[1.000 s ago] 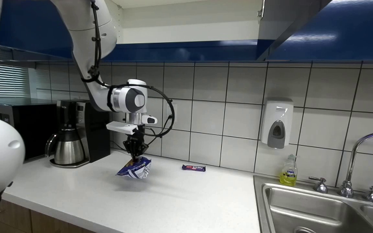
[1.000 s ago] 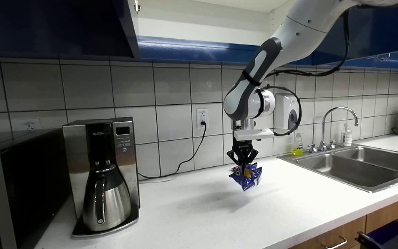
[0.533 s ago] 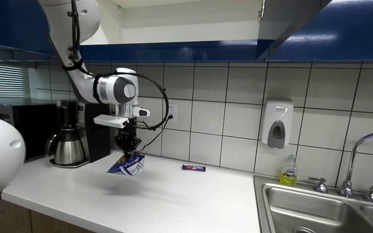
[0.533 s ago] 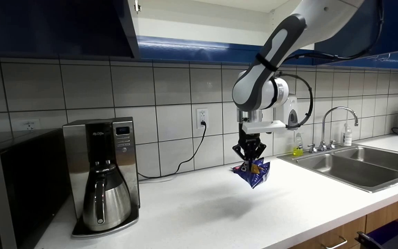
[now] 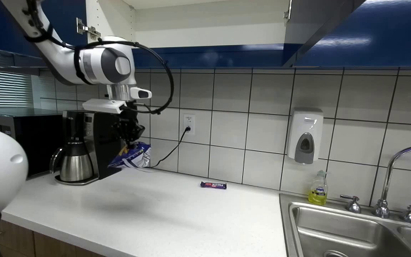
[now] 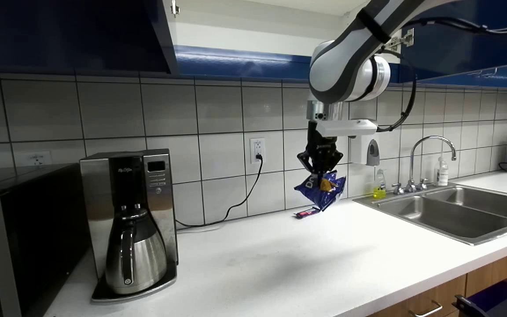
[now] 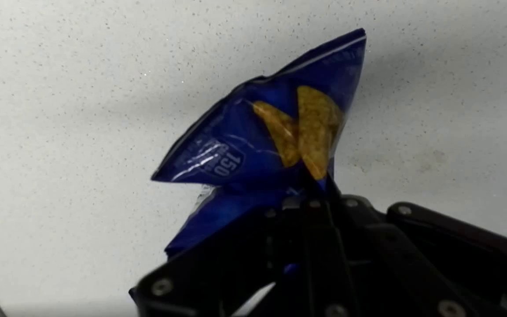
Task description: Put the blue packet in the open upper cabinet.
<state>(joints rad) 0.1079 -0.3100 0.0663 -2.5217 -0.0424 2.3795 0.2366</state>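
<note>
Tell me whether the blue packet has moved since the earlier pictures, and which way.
Yes, upward: in an exterior view, the blue packet now hangs higher against the coffee maker.

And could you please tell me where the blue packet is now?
The blue packet hangs in the claw above the counter. In an exterior view it shows left of centre, overlapping the right edge of the coffee maker.

Countertop (image 5: 191,221) — white, speckled | microwave (image 6: 42,237) | coffee maker (image 6: 123,187), just beside it | wrapped bar (image 5: 213,185) — flat, well apart
</note>
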